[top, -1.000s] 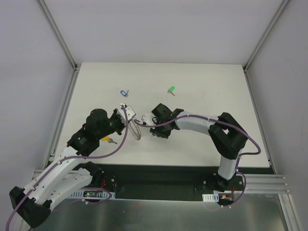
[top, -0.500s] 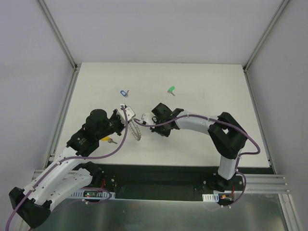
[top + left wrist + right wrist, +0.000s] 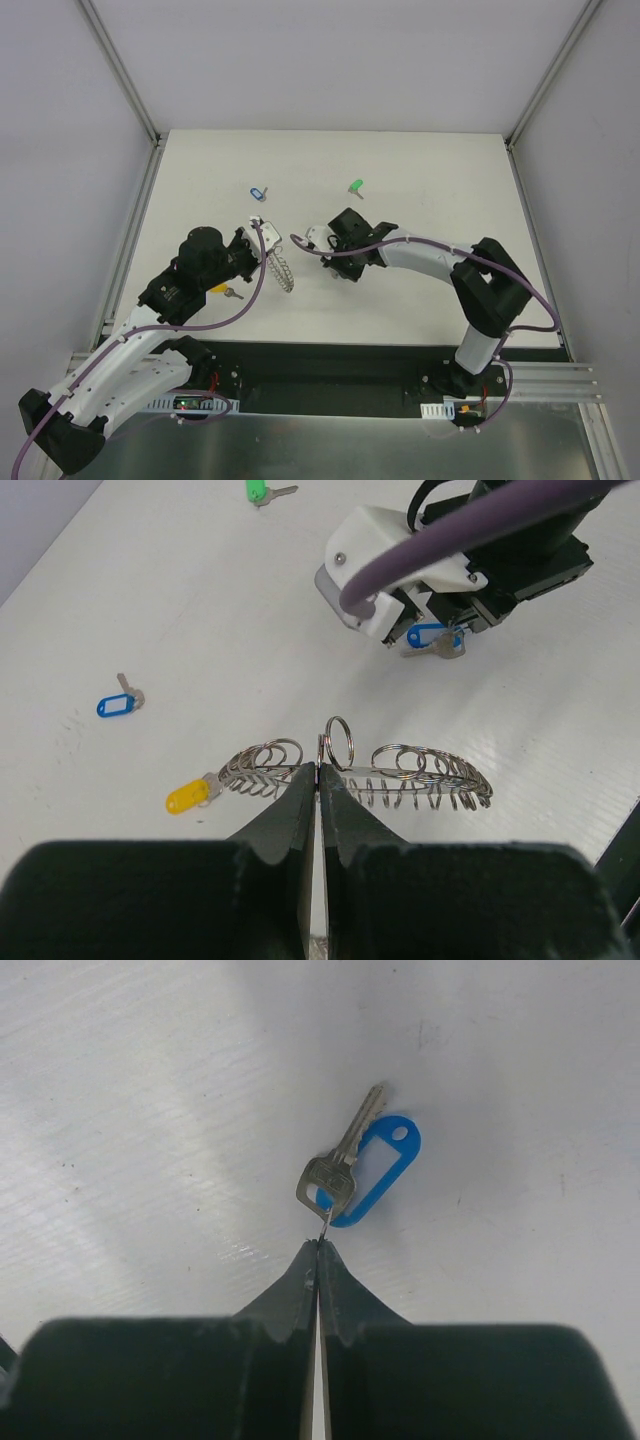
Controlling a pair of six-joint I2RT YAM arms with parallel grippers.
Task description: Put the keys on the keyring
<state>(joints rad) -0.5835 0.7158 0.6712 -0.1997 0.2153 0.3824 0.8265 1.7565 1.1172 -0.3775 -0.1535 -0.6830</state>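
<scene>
Right wrist view: the right gripper (image 3: 318, 1245) was pinched fully shut on a thin wire at the head of the solid-blue key (image 3: 340, 1165), just below the frame's centre. The key had a short silver blade pointing to the upper right and a hollow blue plastic tag behind it, over the white tabletop (image 3: 150, 1080). Left wrist view: the left gripper (image 3: 320, 772) was clamped on the keyring (image 3: 425, 775), a silver wreath of small wire loops at centre. A yellow key (image 3: 188, 798) and another blue key (image 3: 117, 706) lay at left, and a green key (image 3: 258, 490) at the top.
</scene>
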